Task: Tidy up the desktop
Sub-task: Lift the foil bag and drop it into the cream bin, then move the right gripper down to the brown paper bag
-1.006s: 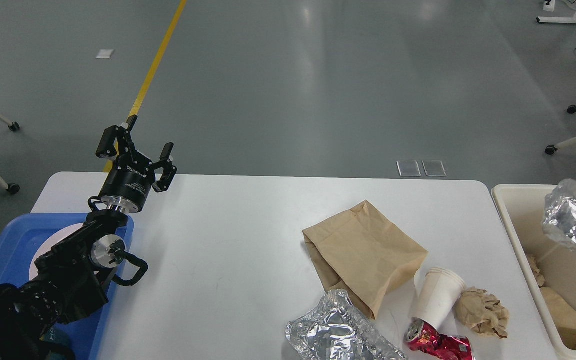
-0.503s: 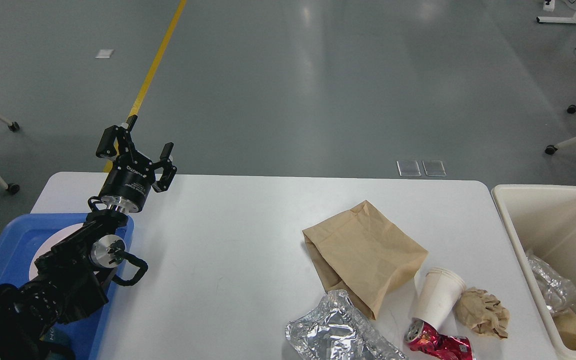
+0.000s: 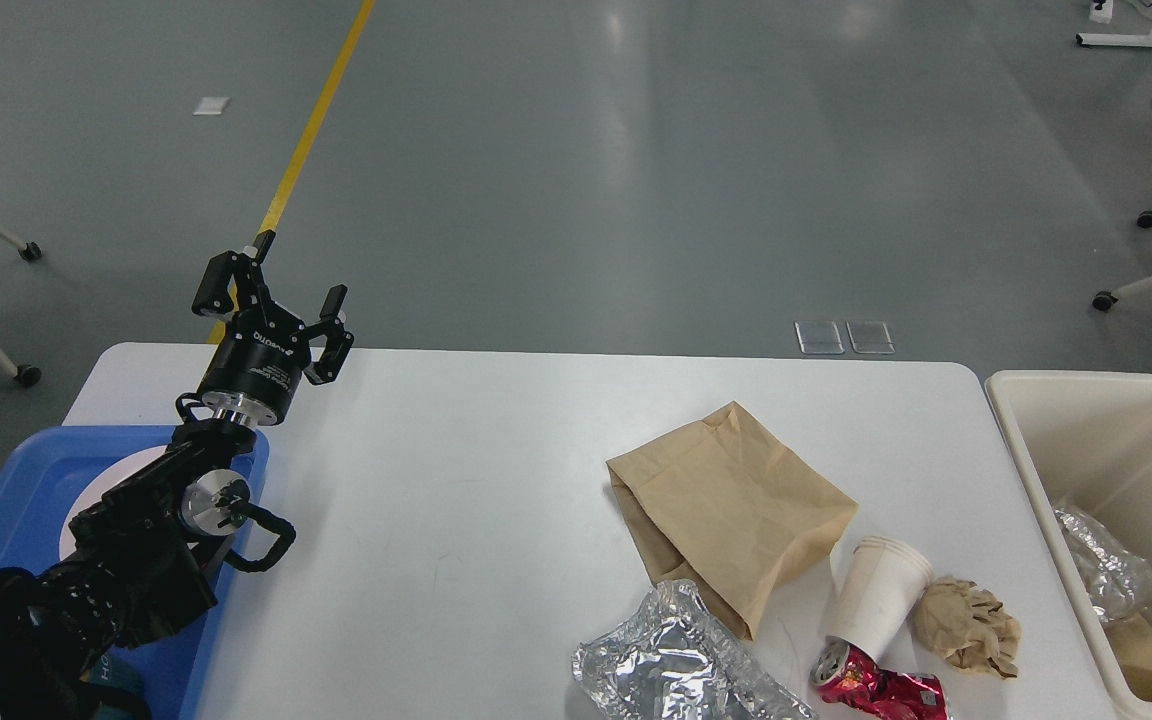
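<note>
The white desktop fills the lower view. On its right part lie a brown paper bag, a crumpled sheet of foil, a white paper cup tipped over, a crushed red can and a ball of brown paper. My left gripper is open and empty, raised above the desktop's far left corner, far from the litter. My right gripper is out of view.
A blue tray with a white plate sits at the left edge, under my left arm. A cream bin stands off the right edge, holding foil and brown paper. Grey floor lies beyond.
A crumpled piece of foil that was above the bin's rim one second ago now lies inside the bin. My left arm has not moved.
</note>
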Action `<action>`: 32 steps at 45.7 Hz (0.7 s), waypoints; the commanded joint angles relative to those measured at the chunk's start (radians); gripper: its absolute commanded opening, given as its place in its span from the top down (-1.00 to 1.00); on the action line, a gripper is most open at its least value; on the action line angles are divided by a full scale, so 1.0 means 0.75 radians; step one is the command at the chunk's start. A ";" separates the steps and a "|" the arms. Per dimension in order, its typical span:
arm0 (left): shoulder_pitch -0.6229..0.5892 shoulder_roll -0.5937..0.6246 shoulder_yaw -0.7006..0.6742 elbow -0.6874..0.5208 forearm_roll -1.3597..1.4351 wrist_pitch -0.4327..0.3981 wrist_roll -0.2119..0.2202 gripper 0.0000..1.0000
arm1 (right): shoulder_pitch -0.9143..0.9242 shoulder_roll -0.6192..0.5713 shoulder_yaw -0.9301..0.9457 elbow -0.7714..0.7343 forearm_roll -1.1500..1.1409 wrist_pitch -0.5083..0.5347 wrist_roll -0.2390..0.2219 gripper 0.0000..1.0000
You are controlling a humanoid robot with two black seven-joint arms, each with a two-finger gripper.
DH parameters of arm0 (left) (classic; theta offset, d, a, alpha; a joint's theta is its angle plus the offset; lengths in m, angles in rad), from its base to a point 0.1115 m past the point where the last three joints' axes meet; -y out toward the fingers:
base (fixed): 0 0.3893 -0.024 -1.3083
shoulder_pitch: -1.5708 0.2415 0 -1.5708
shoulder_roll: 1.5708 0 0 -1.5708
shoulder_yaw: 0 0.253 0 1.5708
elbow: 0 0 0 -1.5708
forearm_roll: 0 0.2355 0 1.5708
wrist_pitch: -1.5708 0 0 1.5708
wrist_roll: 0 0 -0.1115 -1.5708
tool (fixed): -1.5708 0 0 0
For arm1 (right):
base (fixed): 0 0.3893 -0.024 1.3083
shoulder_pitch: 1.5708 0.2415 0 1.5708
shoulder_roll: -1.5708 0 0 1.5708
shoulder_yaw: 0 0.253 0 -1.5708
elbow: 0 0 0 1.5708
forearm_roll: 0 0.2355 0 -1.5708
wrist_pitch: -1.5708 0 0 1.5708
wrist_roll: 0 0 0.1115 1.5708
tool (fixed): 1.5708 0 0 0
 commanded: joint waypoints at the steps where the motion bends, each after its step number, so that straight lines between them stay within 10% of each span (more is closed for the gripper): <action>1: 0.000 0.001 0.000 0.000 -0.001 0.001 0.000 -0.93 | 0.236 0.038 -0.124 0.119 -0.003 0.109 -0.001 -0.88; 32: 0.000 0.001 0.000 0.000 0.001 0.001 0.000 -0.93 | 0.590 0.549 -0.190 0.444 -0.016 0.669 -0.011 -0.90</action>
